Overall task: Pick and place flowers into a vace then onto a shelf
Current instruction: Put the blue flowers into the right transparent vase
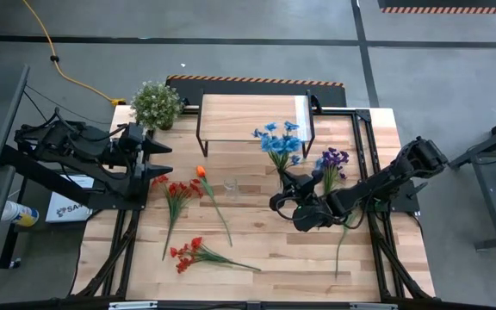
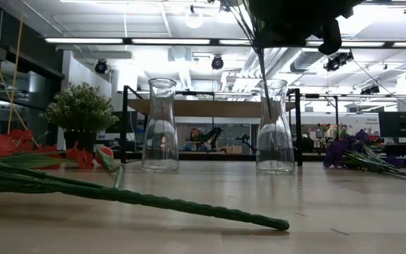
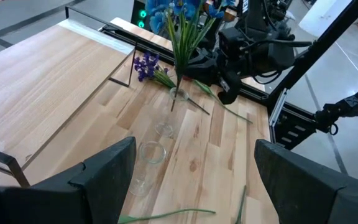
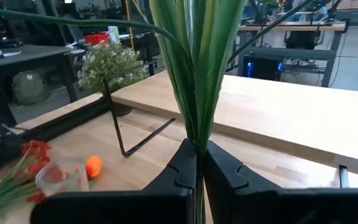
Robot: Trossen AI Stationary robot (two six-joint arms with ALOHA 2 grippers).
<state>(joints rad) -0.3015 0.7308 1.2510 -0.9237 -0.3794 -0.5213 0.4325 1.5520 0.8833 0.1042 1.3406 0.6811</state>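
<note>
From above, my right gripper (image 1: 293, 200) sits right of centre, fingers pinched together on the green stalks of a blue flower bunch (image 1: 279, 140), whose blooms stand just in front of the shelf (image 1: 250, 117) at upper centre. In the table-level view the stalks run down into the right-hand glass vase (image 2: 275, 128); I cannot tell whether they reach its bottom. A second, empty vase (image 2: 161, 125) stands left of it. My left gripper (image 1: 159, 158) waits at the left edge, near the potted plant (image 1: 156, 103), fingers spread wide and holding nothing.

The remaining flowers lie loose on the tabletop (image 1: 257, 245): red stems (image 1: 176, 194) and an orange bud (image 1: 201, 171) left of centre, more red stems (image 1: 188, 252) lower left, and a purple bunch (image 1: 332, 160) right of centre, close beside my right arm.

My worries: the bunch is top-heavy, so if I release it before it is seated, I judge it could lean and tip the narrow vase. Drawing the arm away sideways could drag the stalks and topple the glass, or sweep the purple bunch off its spot
</note>
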